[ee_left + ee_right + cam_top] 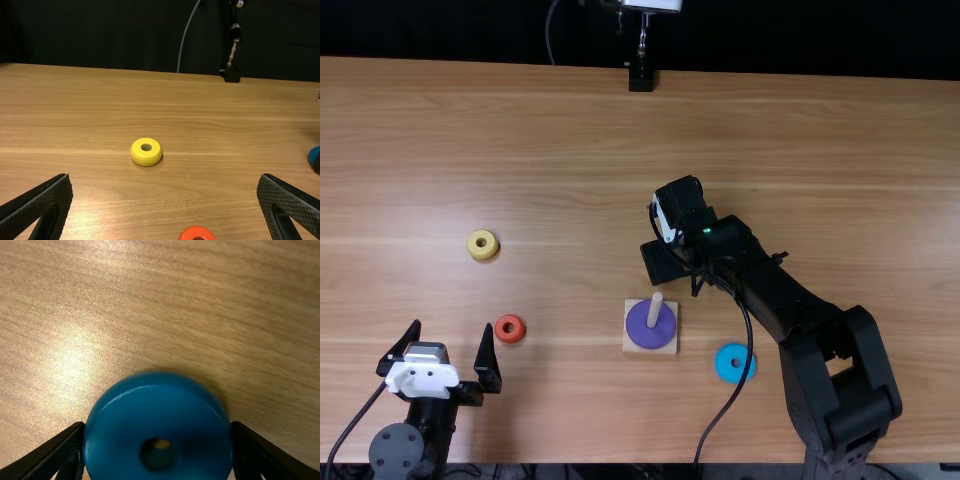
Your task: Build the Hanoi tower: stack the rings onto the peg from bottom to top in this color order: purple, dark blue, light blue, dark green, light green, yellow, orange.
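Note:
In the top view the right gripper [665, 262] is low over the table beyond the peg [655, 308]. The right wrist view has the right gripper [157, 427] shut on the dark blue ring [125, 435], a finger against each side. The purple ring [640, 330] lies around the peg on its square base [631, 346]. A light blue ring [724, 368] rests right of the base. The left gripper [451, 328] stands open near the orange ring [510, 328] and yellow ring [482, 244]. In its own view, the left gripper [165, 178] has nothing between its fingers.
The right arm [790, 300] stretches over the table right of the peg base, its cable hanging over the right edge of the light blue ring. A black stand [641, 78] is at the table's far edge [500, 64].

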